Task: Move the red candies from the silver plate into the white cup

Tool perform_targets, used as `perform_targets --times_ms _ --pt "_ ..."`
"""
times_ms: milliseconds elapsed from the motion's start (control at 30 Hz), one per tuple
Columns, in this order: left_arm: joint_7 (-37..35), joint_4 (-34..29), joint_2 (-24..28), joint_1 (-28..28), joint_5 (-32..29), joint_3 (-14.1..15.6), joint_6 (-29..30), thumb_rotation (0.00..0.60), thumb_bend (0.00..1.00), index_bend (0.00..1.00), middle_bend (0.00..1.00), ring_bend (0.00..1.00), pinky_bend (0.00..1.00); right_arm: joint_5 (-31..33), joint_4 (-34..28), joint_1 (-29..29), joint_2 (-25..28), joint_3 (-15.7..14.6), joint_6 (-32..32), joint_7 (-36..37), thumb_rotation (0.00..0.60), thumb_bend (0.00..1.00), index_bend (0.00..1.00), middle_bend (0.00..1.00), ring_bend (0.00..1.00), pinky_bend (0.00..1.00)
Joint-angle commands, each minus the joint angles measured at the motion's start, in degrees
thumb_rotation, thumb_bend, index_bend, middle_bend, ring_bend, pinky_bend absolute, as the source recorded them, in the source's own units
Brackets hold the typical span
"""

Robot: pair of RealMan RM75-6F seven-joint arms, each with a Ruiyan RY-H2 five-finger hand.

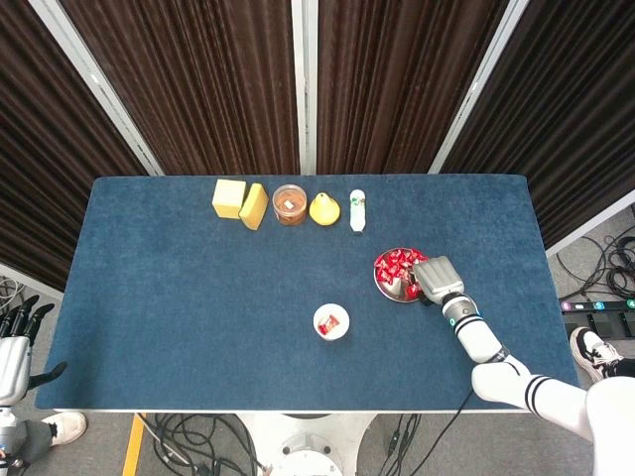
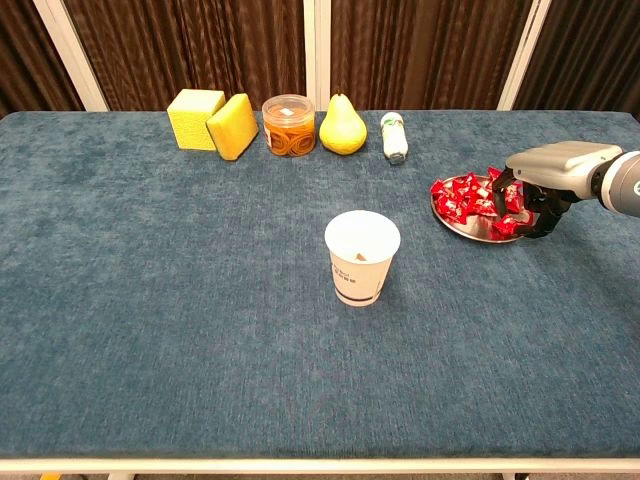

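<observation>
Your right hand (image 2: 548, 180) sits low over the right edge of the shallow round silver metal plate (image 2: 470, 228), its dark fingers (image 2: 519, 192) curled down among the red foil-wrapped candies (image 2: 468, 195). Whether they have pinched a candy cannot be told from either view. The candies lie directly beneath and just to the left of your palm, heaped across the plate and crumpled, with no clear long axis to line up on.

The white paper cup (image 2: 361, 257) stands upright to the left of the plate and nearer the robot, well apart from it, so the carry runs leftward and toward you. The head view shows at least 1 red candy in the cup (image 1: 331, 321).

Your left hand (image 1: 12, 352) hangs off the table's left edge, fingers apart and holding nothing. The right hand is by far the nearer.
</observation>
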Motion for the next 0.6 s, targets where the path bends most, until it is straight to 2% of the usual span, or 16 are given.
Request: perform_targets --times_ms 33,167,267,467,600 --pt "0.0 0.1 0.0 0.0 0.0 0.0 0.0 0.600 0.00 0.22 0.17 0.14 0.16 0.2 0.2 0.1 -0.2 0.2 0.2 -0.1 0.600 0.36 0.55 0.98 1.00 1.00" --pt "-0.1 0.2 -0.1 0.0 -0.1 0.0 -0.1 0.600 0.00 0.22 0.17 0.14 0.16 0.5 0.0 0.1 0.1 0.7 0.5 0.2 0.600 0.40 0.60 0.98 1.00 1.00" --pt "-0.1 0.3 0.0 0.0 -0.1 -0.1 0.0 0.600 0.00 0.22 0.17 0.14 0.16 -1.2 -3.1 -0.3 1.9 1.9 2.4 2.3 0.600 0.40 0.60 0.98 1.00 1.00" --pt "0.1 0.1 0.1 -0.1 0.0 -0.3 0.0 0.600 0.00 0.22 0.17 0.14 0.16 -11.5 -18.9 -2.1 9.8 4.0 8.2 10.0 0.600 0.40 0.60 0.98 1.00 1.00" --pt "0.4 -0.2 0.2 -0.1 0.2 -0.4 0.3 0.600 0.00 0.22 0.17 0.14 0.16 -19.0 -26.8 -2.3 13.1 3.4 9.0 15.1 0.600 0.40 0.60 0.98 1.00 1.00"
